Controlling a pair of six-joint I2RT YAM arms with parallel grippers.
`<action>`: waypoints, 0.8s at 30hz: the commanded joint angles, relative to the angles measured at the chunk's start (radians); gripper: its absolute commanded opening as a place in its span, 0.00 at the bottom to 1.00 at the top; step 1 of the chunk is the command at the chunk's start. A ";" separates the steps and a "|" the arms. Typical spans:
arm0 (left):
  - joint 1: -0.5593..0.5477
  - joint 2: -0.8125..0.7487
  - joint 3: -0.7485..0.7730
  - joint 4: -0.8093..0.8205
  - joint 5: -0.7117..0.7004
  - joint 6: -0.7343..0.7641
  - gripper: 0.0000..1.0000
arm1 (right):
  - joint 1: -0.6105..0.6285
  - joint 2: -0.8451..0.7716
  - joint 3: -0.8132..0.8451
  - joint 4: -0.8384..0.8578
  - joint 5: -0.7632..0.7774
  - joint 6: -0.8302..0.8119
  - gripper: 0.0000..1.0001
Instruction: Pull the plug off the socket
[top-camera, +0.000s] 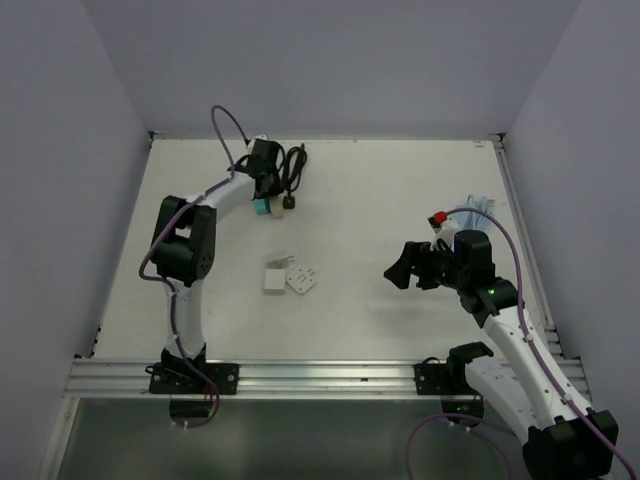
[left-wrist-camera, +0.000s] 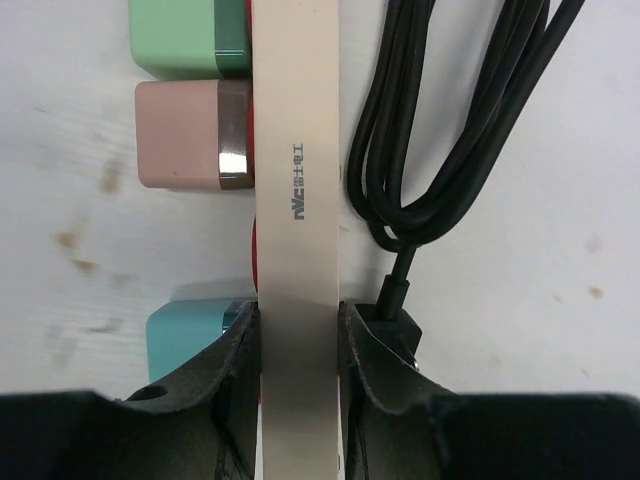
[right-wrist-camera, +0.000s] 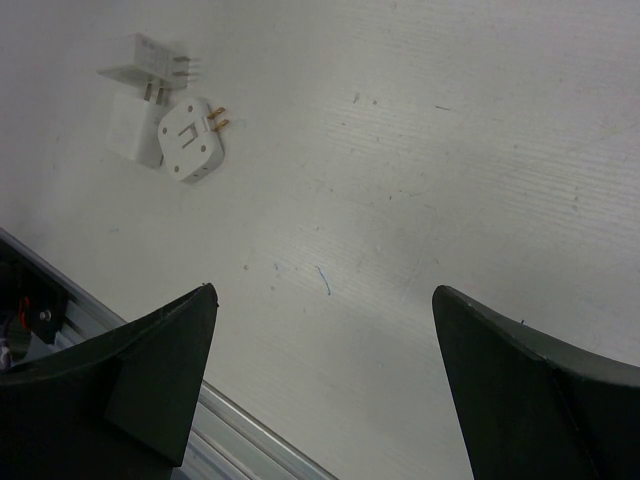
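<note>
At the far left of the white table (top-camera: 400, 180), the left gripper (left-wrist-camera: 298, 330) is closed on a long white plastic power strip (left-wrist-camera: 297, 150). Its two dark fingers (left-wrist-camera: 238, 370) are pressed flat against the strip's opposite long sides. In the left wrist view, three plugs are seated in a row along the strip's left side. A mint-green block-shaped plug (left-wrist-camera: 185, 35) is at the top and a pink block-shaped plug (left-wrist-camera: 185, 135) with a metallic band is just below it. A light-blue block-shaped plug (left-wrist-camera: 190, 335) is set apart lower down, just beside the left finger.

To the right of the strip a coiled black cable (left-wrist-camera: 450, 130) is laid close alongside it. The cable ends in a black moulded plug (left-wrist-camera: 395, 312) tucked against the right finger. Whether that plug is seated in the strip cannot be told, since the finger hides the joint.

Near the middle of the table, three small white plug adapters (right-wrist-camera: 190, 140) are grouped together with their metal prongs exposed, well apart from the strip.

On the right, the right gripper (right-wrist-camera: 325, 380) is held above bare table with its jaws spread wide and nothing between them. An aluminium rail (top-camera: 320, 375) is fixed along the near edge of the table.
</note>
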 joint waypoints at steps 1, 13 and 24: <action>-0.124 -0.082 -0.011 0.039 0.075 -0.100 0.00 | 0.004 0.005 -0.001 0.015 0.019 -0.004 0.93; -0.467 -0.034 0.005 0.071 0.075 -0.291 0.16 | 0.004 -0.012 -0.001 0.004 0.039 -0.004 0.93; -0.655 -0.154 -0.152 0.102 0.001 -0.345 0.42 | 0.004 -0.032 -0.006 0.003 0.053 -0.004 0.93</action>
